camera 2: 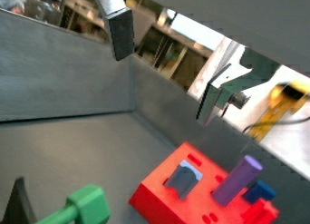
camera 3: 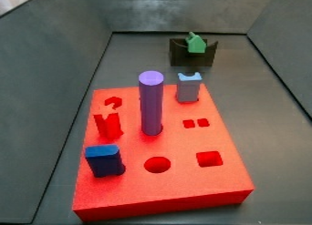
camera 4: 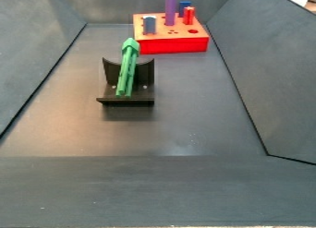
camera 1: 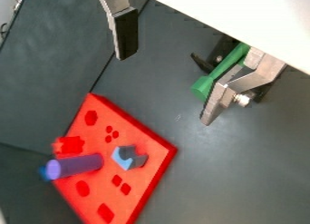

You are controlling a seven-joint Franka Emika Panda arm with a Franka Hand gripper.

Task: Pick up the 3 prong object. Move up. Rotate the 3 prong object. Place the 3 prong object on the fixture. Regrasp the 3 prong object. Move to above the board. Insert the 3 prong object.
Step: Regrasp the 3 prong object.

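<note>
Dark grey floor (camera 4: 186, 112) carries two things; black fixture (camera 4: 126, 91) near the middle; red board (camera 4: 173, 38) at far end; tool (camera 1: 169, 69) above floor.

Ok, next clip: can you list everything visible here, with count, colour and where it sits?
Board: one, red, on the floor at one end of the bin.
Cylinder: one, purple, upright on the board.
Blocks: one light blue notched, one dark blue, both on the board.
Forked piece: one, red, standing on the board.
Fixture: one, dark, on the floor apart from the board.
3 prong object: one, green, resting on the fixture.
Gripper: one, silver fingers with dark pads, open and empty, above the floor; visible only in the wrist views.
</note>
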